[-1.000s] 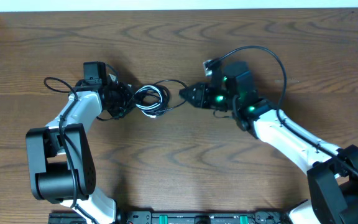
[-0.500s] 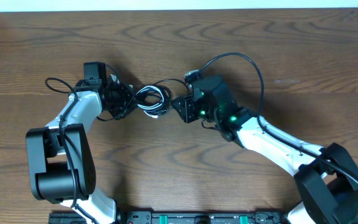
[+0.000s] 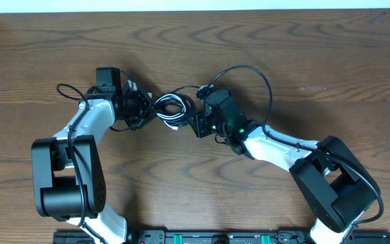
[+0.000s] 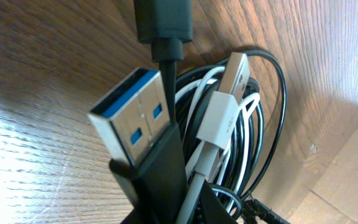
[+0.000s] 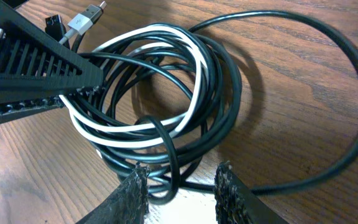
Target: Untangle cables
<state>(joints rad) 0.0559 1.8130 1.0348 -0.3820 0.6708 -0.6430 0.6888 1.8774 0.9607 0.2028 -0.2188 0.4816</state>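
Where coiled together, black cable and white cable loops interlace tightly.

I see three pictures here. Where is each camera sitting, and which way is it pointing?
Overhead: fixed above the table, looking straight down; both arms show, left gripper and right gripper flanking the cable coil.
Left wrist: on the left arm, facing along its gripper at the black plug and white plug close up; its own fingers hardly show.
Right wrist: on the right arm, facing down onto the coil; its two fingertips show at the bottom edge.
Shared: all three see the coil.
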